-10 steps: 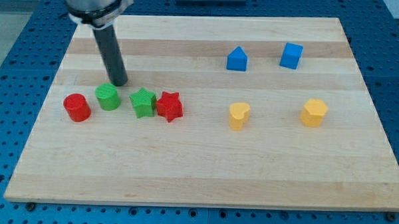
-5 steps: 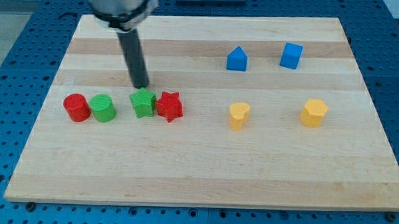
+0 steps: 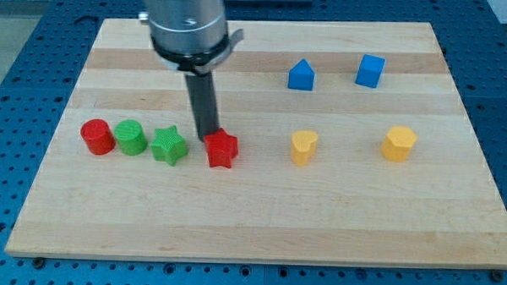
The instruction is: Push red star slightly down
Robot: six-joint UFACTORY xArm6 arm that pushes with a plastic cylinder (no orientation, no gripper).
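My tip (image 3: 210,138) touches the red star (image 3: 222,149) at its upper-left edge; no gripper exists to open or close.

Our arm ends in a wide grey metal cylinder (image 3: 186,22) with a darker ring and small side tabs; below it runs a straight dark rod (image 3: 202,103), smooth and unmarked.

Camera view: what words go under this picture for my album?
My tip touches the red star's top edge, right of the green star.
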